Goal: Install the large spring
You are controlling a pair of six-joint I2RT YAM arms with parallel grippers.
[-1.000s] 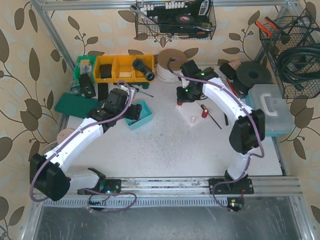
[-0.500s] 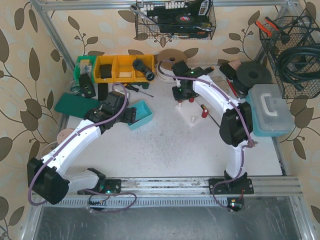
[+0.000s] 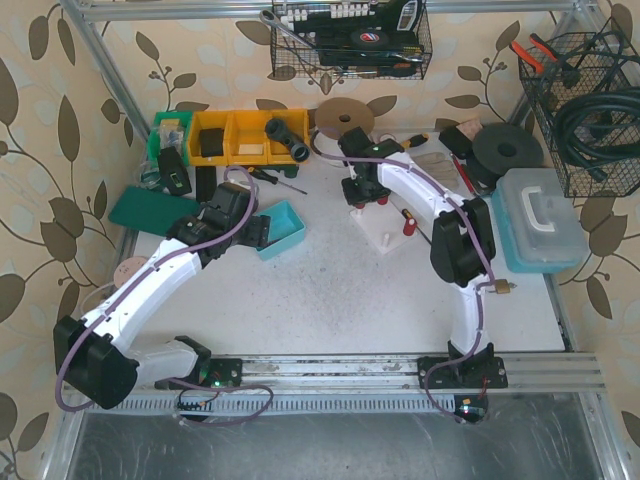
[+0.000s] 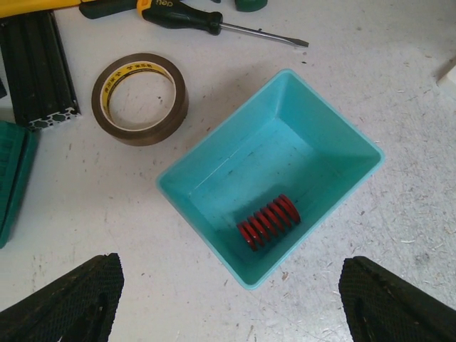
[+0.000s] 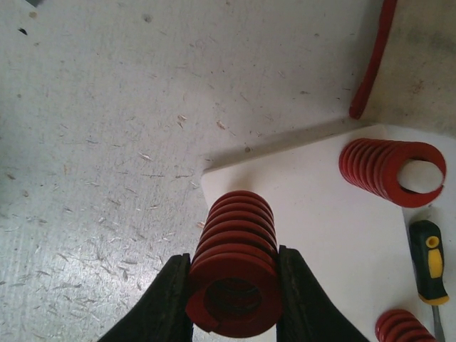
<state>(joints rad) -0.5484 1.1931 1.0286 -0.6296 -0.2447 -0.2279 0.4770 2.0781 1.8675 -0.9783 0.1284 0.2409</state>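
Right gripper (image 5: 234, 288) is clamped on the large spring (image 5: 239, 235), over the corner of the white plate (image 5: 313, 235). The spring's far end is hidden, so I can't tell if it touches the plate. A second spring (image 5: 390, 171) stands on the plate. A third spring (image 5: 405, 326) is cut off at the frame bottom. Left gripper (image 4: 228, 269) has its fingers wide apart with only the tips showing, above the teal bin (image 4: 214, 160), which holds a loose spring (image 4: 268, 222) lying on its side.

Red spring (image 5: 234, 274), teal bin (image 4: 231, 157), white plate (image 5: 320, 228), brown tape roll (image 4: 179, 107), beige leaf-patterned wall (image 3: 40, 200)
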